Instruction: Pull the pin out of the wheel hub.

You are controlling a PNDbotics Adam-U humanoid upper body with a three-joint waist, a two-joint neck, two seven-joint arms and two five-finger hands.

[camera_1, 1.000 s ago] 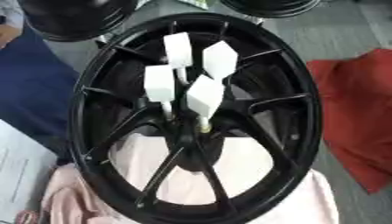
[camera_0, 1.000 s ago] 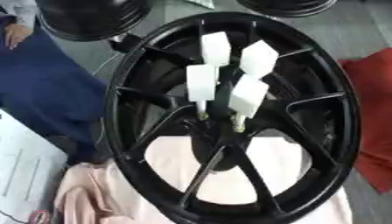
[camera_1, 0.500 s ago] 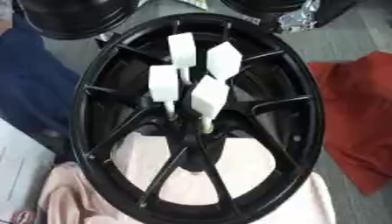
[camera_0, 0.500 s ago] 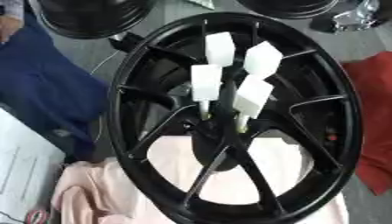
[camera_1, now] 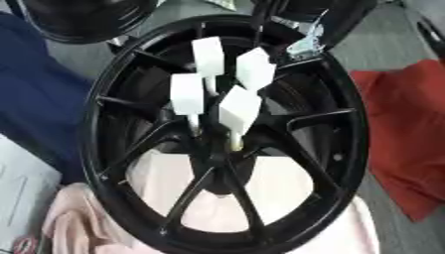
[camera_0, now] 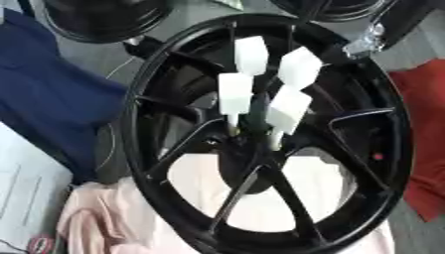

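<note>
We look down on a black wheel hub that fills most of both views, its spokes running out from a dark centre. Four pins with white block-shaped heads stand up from that centre in a tight cluster: one at the upper left, one at the upper right, one at the lower left and one at the lower right. Their thin pale shafts run down into the middle of the hub, and all four sit seated there.

Our right hand comes in from the upper right corner, black with a silver part catching the light. It hangs over the hub's upper rim. The upper right pin lies just below and to the left of it, apart from it, and the other three pins lie farther down and left. We cannot tell whether the fingers are straight or curled; only a dark mass shows. They hold nothing that we can see. Our left hand shows in neither view.

Down and left of the hand, a pale pink cloth lies under the hub's lower half and shows through the gaps between spokes. Directly below it, at the right edge, lies a red cloth. Far to its left lies a dark blue cloth, with another black wheel above that.
</note>
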